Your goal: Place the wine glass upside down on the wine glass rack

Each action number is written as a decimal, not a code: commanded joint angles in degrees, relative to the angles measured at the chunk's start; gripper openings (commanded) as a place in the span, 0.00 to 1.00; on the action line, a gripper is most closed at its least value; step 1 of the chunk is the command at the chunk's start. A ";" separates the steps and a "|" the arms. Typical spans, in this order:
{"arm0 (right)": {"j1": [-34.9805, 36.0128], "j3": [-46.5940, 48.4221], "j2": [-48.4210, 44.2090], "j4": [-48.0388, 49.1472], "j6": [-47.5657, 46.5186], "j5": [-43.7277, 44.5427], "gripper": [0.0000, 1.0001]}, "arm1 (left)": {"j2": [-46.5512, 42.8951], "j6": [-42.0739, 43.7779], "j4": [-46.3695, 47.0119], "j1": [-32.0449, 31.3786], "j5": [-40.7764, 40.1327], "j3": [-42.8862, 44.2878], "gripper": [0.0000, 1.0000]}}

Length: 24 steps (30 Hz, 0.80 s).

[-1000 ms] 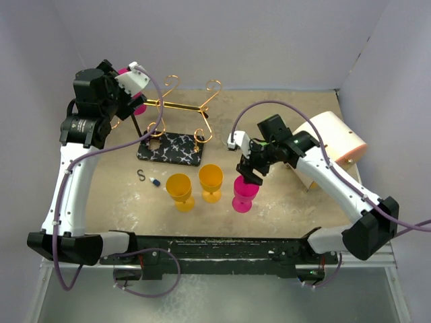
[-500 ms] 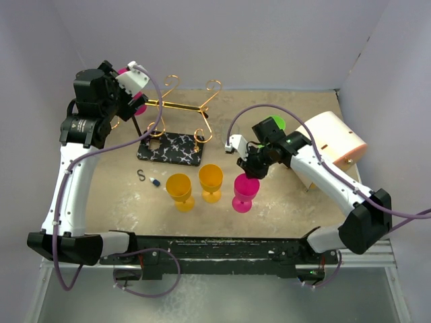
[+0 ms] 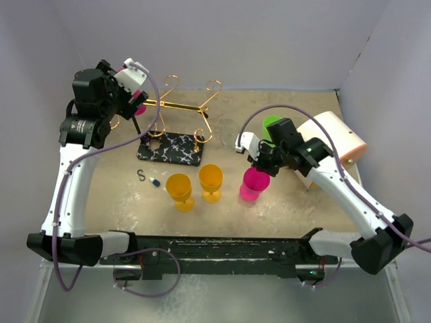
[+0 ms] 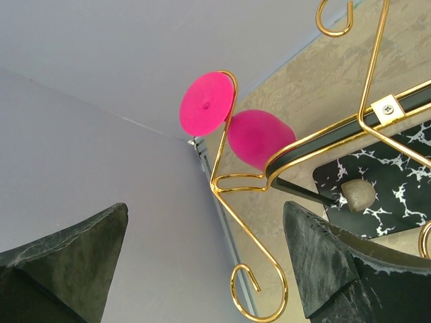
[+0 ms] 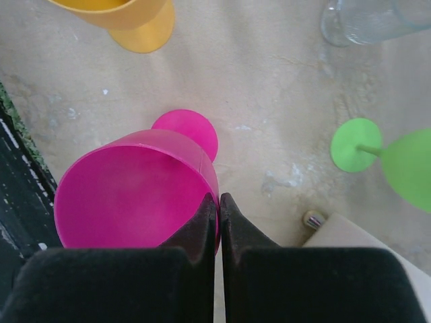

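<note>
I have the right gripper (image 5: 219, 205) pinching the rim of the pink wine glass (image 5: 131, 195), which is tilted, on the near side of the wine glass rack (image 3: 172, 148) and off to its right. The left gripper (image 4: 205, 232) is spread wide at the rack's left end, beside a second pink glass (image 4: 259, 138) hanging there upside down.

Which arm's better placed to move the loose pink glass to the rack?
Right: right gripper is shut on the pink plastic wine glass at its rim; left gripper sits open by the gold wire rack.
</note>
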 commanded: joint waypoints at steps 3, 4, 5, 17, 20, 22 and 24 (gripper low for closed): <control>-4.40 4.38 -5.47 -1.20 -2.66 3.56 0.00 | -1.72 -5.33 4.07 0.22 1.94 3.62 0.99; -5.45 5.76 -5.94 -1.33 -2.73 3.34 0.00 | -1.75 -6.38 3.94 0.26 2.68 3.87 0.99; -6.59 7.13 -6.36 -1.46 -2.80 2.89 0.00 | -1.78 -7.43 3.73 0.37 3.90 4.27 0.99; -8.63 20.86 -10.19 6.47 -0.63 4.27 0.00 | -0.55 -24.13 3.42 0.48 27.96 7.50 0.99; -8.61 24.72 -8.70 10.31 1.02 5.03 0.00 | -0.25 -29.62 5.00 0.48 35.74 6.97 0.99; -8.61 28.04 -6.90 12.24 3.14 4.56 0.00 | 0.21 -35.00 6.89 0.48 41.04 6.41 0.99; -8.61 31.88 -4.88 13.15 4.98 3.10 0.00 | 0.82 -38.69 9.03 0.42 44.33 5.85 0.99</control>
